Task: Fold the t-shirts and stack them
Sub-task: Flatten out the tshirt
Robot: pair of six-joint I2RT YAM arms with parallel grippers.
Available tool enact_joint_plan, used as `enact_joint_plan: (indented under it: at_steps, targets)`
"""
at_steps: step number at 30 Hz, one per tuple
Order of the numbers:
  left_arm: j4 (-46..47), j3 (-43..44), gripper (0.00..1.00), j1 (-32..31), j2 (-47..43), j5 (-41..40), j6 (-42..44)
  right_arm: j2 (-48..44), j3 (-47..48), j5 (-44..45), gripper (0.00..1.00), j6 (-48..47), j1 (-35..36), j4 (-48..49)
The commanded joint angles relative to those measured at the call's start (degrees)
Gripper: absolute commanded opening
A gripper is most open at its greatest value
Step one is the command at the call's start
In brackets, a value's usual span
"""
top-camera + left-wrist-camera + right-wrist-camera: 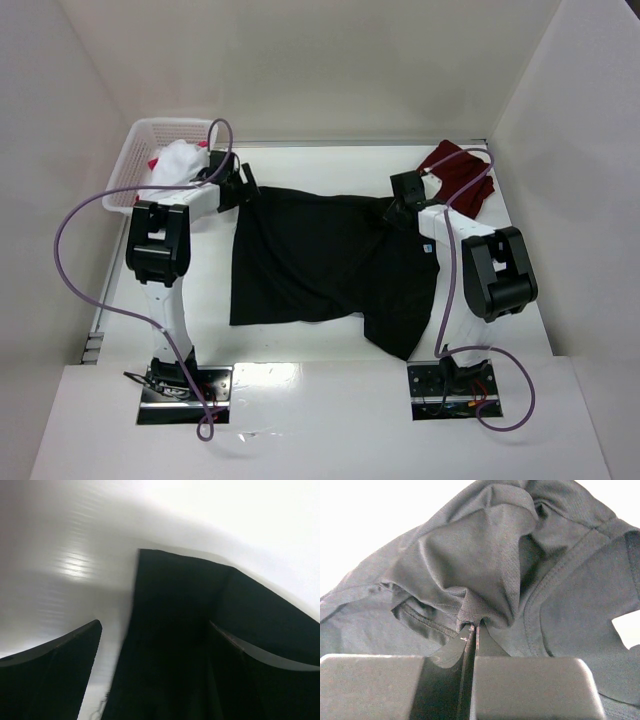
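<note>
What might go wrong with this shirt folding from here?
1. The right gripper pinches only a small bunched tuck of the black t-shirt. The cloth may slip out, or the fold may come out crooked.
2. The left gripper is open and straddles the shirt's edge. When it closes, it could miss the cloth.
3. The maroon shirt lies close beside the right gripper and might get dragged along.

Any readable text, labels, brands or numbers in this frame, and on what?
No text is readable.
Small blue mark by the right arm, top view: too small to read.
White neck label on the black t-shirt, right wrist view: no print visible.
</note>
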Motion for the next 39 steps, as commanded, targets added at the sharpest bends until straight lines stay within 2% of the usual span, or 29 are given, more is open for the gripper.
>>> enact_joint_plan:
  at_steps: [1,5,11,17,23,27,31,32,35,36,38,39]
  targets:
    - [3.00,-0.94,0.92,1.39,-1.18,-4.63,-3.56,-2.32,2.80,2.32,0.00,-1.40,0.12,0.98]
    - [4.23,-0.95,0.92,1.39,-1.18,-4.64,-3.56,-2.32,3.33,2.32,0.00,-1.40,0.12,0.98]
    - [6.17,0.19,0.83,1.39,0.49,-2.27,-3.56,-3.37,3.33,2.32,0.00,-1.93,0.12,0.98]
    - [6.78,2.65,0.77,1.39,2.43,0.54,-3.04,-3.90,4.38,2.32,0.00,-2.45,-0.41,0.98]
    - [7.31,3.18,0.74,1.39,4.09,0.54,-3.04,-3.37,5.00,1.79,0.00,-2.98,-0.94,0.98]
    - [7.31,3.88,0.67,1.39,4.71,-0.15,-3.04,-2.85,5.53,1.27,0.00,-2.98,-0.94,1.50]
    - [7.31,3.88,0.50,1.39,5.24,-0.16,-2.51,-2.85,5.53,1.27,0.00,-2.98,-0.94,1.50]
    - [7.31,4.41,0.42,1.39,5.24,-0.16,-2.51,-2.85,5.53,1.27,0.00,-2.98,-0.94,1.50]
    - [7.84,4.41,0.26,1.39,5.24,-0.16,-1.99,-2.85,6.13,1.27,0.00,-2.98,-1.55,1.50]
    - [7.84,4.41,0.12,1.39,5.24,-0.16,-1.98,-2.85,6.66,1.27,0.00,-2.98,-1.55,1.50]
    - [7.84,4.41,0.00,0.78,5.24,-1.03,-0.93,-2.85,7.45,1.27,0.00,-4.03,-1.55,2.12]
    - [7.84,4.41,0.00,0.25,4.11,-1.56,-0.93,-2.85,8.76,1.27,0.00,-4.04,-2.25,2.12]
